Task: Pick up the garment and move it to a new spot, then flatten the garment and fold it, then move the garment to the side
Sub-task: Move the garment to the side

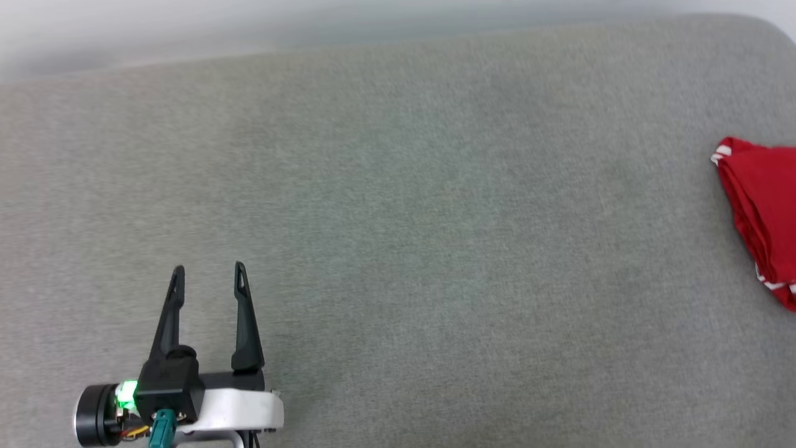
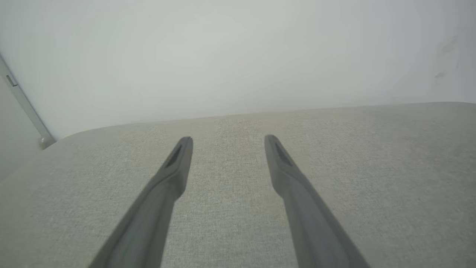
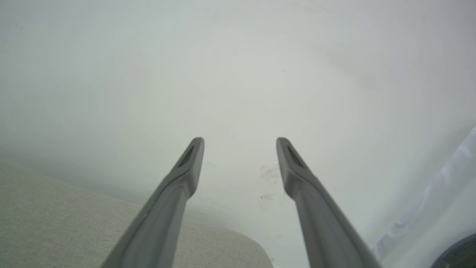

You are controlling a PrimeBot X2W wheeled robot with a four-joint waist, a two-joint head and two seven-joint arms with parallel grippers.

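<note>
Red fabric with red-and-white striped trim: the garment point(image 1: 762, 211), gathered into a layered wedge. Lying flat on the grey woven cushion point(image 1: 398, 218), at its right side in the head view, cut off by the picture's edge. Touched by nothing.

Broad bare weave across the rest of the cushion, with no wrinkles. Rounded at its corners, backed at its far edge by a pale plain wall point(image 2: 223, 56).

Well apart from the garment, over the cushion's near left part: the left gripper point(image 1: 209, 269), jaws spread wide with nothing between, fingers aimed toward the cushion's far edge. Green light point(image 1: 127, 393) glowing at its wrist. Beyond the cushion's left corner, a slim metal strip point(image 2: 26, 108) slanting up the wall.

Past a rounded corner of the cushion: the right gripper point(image 3: 240, 139), likewise spread wide and empty, pointing at the wall. Faint scuff marks point(image 3: 269, 173) on the wall between its fingers. White draped cloth point(image 3: 446, 186) off to one side.
</note>
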